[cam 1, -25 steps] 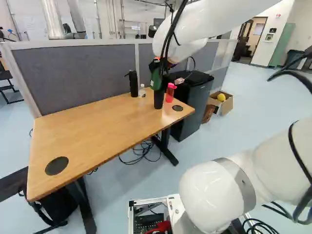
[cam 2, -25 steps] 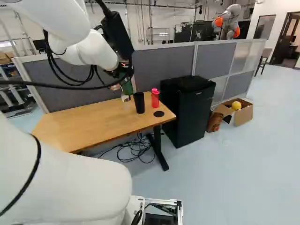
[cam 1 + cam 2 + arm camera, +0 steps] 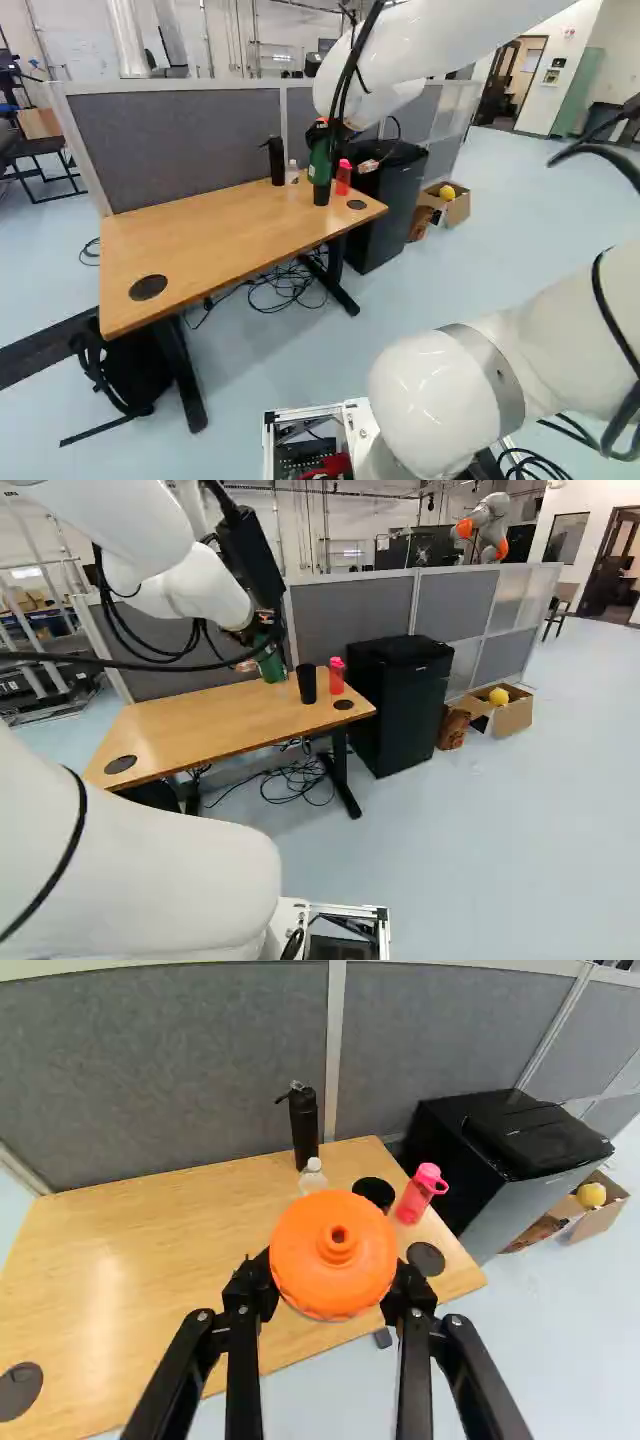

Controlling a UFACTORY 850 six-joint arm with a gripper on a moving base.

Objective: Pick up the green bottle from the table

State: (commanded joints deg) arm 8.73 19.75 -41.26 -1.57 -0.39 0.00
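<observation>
Gripper [image 3: 333, 1285] is closed on the green bottle [image 3: 320, 163], one finger on each side, just under the orange cap [image 3: 334, 1250]. Fingers are well apart, bottle's width between them. Its lower end is hidden in wrist view.

Change: my base [image 3: 359, 424] has moved. Table [image 3: 205, 240] now sits farther off in both base views, so I read that as backing away. Arm [image 3: 430, 400] hasn't shifted against its lowest joint; bottle came along with it. Black cup [image 3: 307, 684] and pink bottle [image 3: 336, 677] haven't moved on the table.

For the task: bottle is in my grip and, I judge, up off the table; pick looks basically done. Next: keep the grip, back out smoothly. Risk: bottle's foot clipping the cup if it's lower than I think.
</observation>
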